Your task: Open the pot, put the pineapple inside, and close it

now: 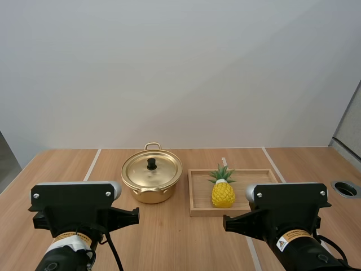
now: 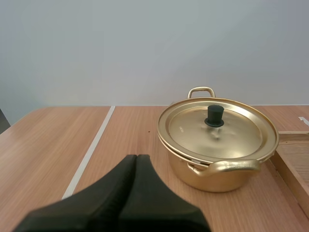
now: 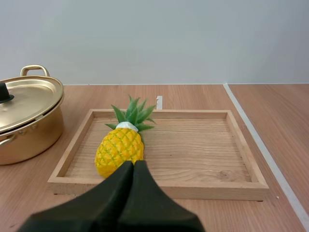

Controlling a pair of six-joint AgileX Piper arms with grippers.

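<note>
With the lid [image 2: 231,135] on the pot [image 2: 212,176], we cannot see what is inside. In our left wrist view the wooden tray [image 2: 293,159] is cut by the frame, and only its corner nearest the pot shows. In our right wrist view the frame cuts the pot too, leaving its far handle and about half of the lid's knob [image 3: 4,93]. There the tips of our right gripper [image 3: 133,163], lying together, cover part of the base of the pineapple [image 3: 118,147] near the tray's near edge. In the high view our right arm [image 1: 290,203] hides the tray's near right corner.
</note>
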